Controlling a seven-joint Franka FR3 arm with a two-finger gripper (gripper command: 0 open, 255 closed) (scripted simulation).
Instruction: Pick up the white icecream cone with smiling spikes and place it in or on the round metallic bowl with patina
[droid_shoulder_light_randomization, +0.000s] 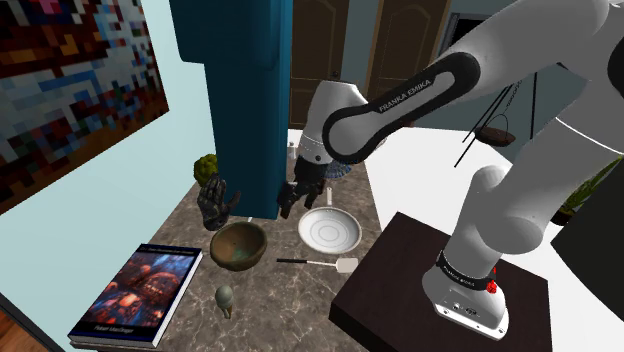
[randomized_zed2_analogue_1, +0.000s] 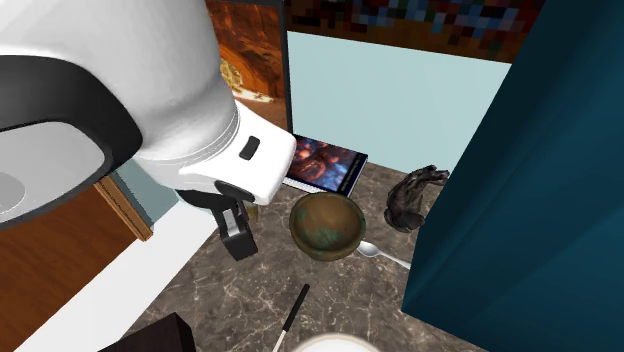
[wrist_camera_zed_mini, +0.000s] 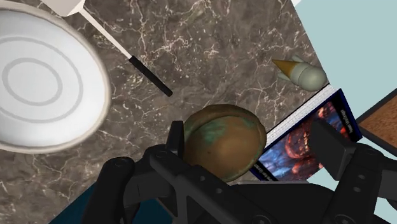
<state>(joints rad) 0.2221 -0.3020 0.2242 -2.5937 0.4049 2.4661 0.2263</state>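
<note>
The white arm's all-black gripper (wrist_camera_zed_mini: 252, 137) hangs over the dark marble countertop (droid_shoulder_light_randomization: 290, 290), close to the tall teal block (droid_shoulder_light_randomization: 250, 100). The wrist view shows the fingers (wrist_camera_zed_mini: 176, 136) standing well apart with nothing between them, just the bowl underneath.

On the counter, big to small:
- A book with a dark reddish cover (droid_shoulder_light_randomization: 140, 295) sits right at the counter's edge, with the pale blue wall and brown floor beyond it.
- A round white plate with ring grooves (droid_shoulder_light_randomization: 328, 230) lies beside the stand's dark box (droid_shoulder_light_randomization: 400, 300).
- The round metallic bowl with brownish-green patina (droid_shoulder_light_randomization: 238, 243) is upright and empty, between the book and the plate.
- A dark hand-shaped sculpture (droid_shoulder_light_randomization: 215, 203) stands by the teal block.
- A spatula with a black handle and white blade (droid_shoulder_light_randomization: 320, 263) lies just below the plate in the shoulder view.
- A silver spoon (randomized_zed2_analogue_1: 380, 252) lies beside the bowl.

The ice cream cone (wrist_camera_zed_mini: 302, 73) is the smallest thing there. It has a pale greyish scoop on a short tan cone. It lies on its side, just off the book's corner, near the bowl but apart from it. I can't make out any face or spikes on it. There's bare marble around the cone (droid_shoulder_light_randomization: 225, 298) toward the stand, and the book hems it in on the other side.
</note>
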